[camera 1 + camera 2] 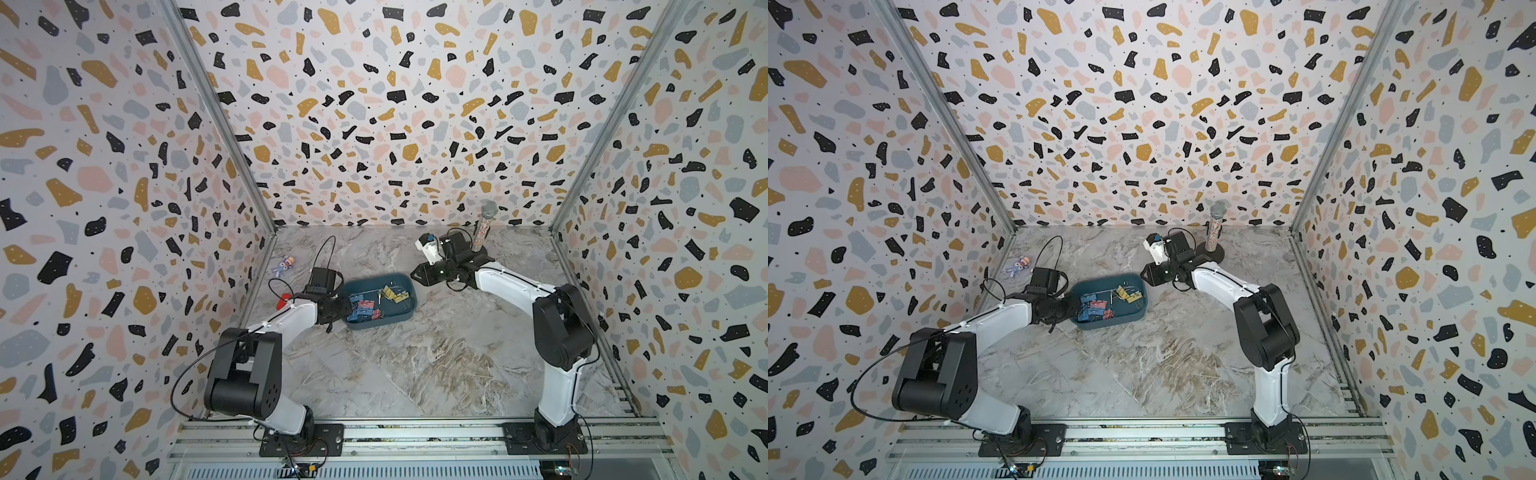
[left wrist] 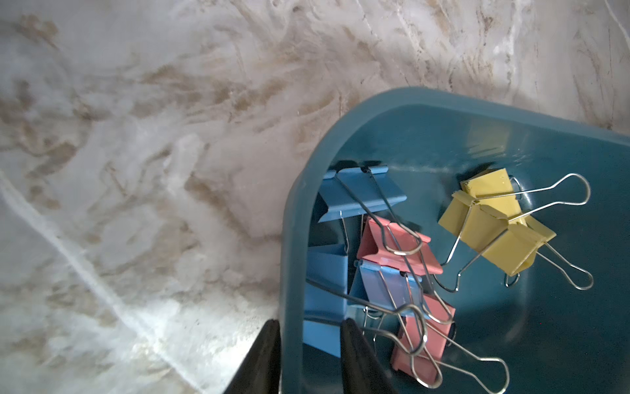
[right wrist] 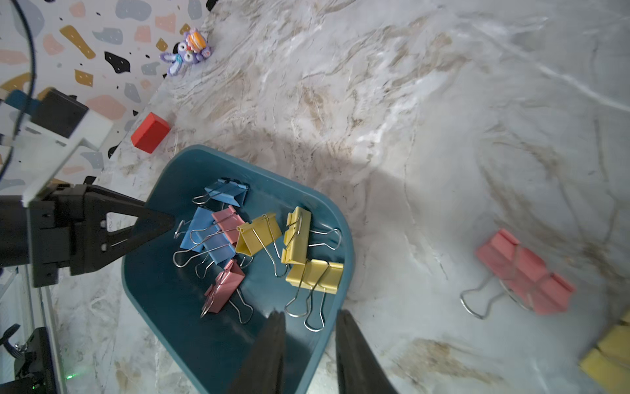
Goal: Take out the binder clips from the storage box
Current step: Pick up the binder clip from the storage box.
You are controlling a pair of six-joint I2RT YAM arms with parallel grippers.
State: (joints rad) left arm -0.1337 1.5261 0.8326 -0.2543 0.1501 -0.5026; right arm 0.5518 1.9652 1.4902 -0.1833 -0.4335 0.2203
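Little was judged done. Pink clips [image 3: 525,273] and yellow clips [image 3: 606,358] were seen out on the counter [image 3: 409,136]. Most binder clips [image 3: 257,233] were left in the storage box [image 1: 361,286], centre-left of the frame, long axis left to right, open side up. The left pincer [image 2: 310,322] was set narrowly astride its wall, clamping not discernible. The right pincer [image 3: 310,315] was held narrowly apart, empty.

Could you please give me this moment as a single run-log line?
left gripper: open, straddling box wall | right gripper: open, over box rim | clips: most in box | pink clip: on table
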